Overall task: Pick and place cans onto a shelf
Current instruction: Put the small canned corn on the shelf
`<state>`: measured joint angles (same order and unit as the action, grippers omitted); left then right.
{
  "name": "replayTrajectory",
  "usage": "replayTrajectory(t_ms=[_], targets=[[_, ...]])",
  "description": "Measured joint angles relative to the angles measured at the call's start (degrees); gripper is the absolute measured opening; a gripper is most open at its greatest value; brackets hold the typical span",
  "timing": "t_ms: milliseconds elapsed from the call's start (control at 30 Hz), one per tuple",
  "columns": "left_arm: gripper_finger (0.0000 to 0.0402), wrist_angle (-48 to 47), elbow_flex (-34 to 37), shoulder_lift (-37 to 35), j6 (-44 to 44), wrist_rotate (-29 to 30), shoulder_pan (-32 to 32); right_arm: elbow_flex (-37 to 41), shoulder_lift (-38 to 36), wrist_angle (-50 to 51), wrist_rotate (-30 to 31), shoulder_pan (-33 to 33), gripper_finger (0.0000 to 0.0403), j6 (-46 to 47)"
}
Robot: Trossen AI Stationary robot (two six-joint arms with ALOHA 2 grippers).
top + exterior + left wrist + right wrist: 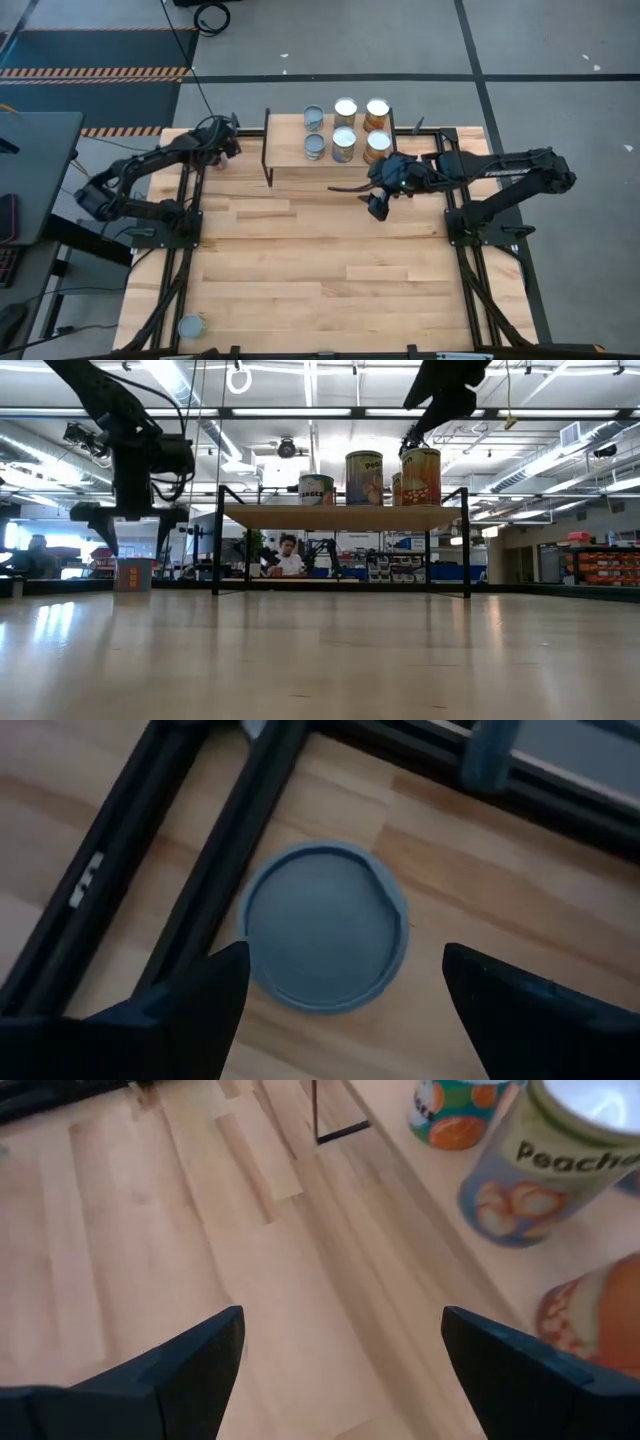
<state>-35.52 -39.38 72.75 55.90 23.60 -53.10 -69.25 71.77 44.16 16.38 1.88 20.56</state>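
Several cans [345, 128] stand upright in two rows on the light-wood shelf [290, 150] at the table's far side; they also show in the low view [365, 478]. My left gripper [340, 990] is open at the table's far left, straight above one can [325, 925] whose round grey top faces it. That can [133, 573] stands on the table below the fingers [165, 520], which stay clear of it. My right gripper [340, 1350] is open and empty, above the table just in front of the shelf's right end [378, 205].
One more can [191, 326] stands at the table's near left corner. Black frame rails [215, 850] run close beside the can under my left gripper. The shelf's black legs [217, 540] stand on the table. The table's middle [320, 260] is bare wood.
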Motion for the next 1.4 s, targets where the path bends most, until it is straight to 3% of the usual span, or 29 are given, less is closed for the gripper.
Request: replayTrajectory(t_ms=[467, 633, 1400], targets=[[0.0338, -2.2, 0.0, 1.8, 13.8, 2.0, -0.9, 0.0, 0.0, -2.1, -2.6, -7.6, 0.0346, -13.7], [0.0338, 4.9, 0.0, 4.0, 12.3, 0.7, -1.1, 0.0, 0.0, -3.0, -2.9, -9.5, 0.0346, -14.7], [0.0328, 4.7, 0.0, 9.7, 12.4, 5.1, -1.4, 0.0, 1.8, -6.3, -6.3, -12.6, 0.0346, -16.4]])
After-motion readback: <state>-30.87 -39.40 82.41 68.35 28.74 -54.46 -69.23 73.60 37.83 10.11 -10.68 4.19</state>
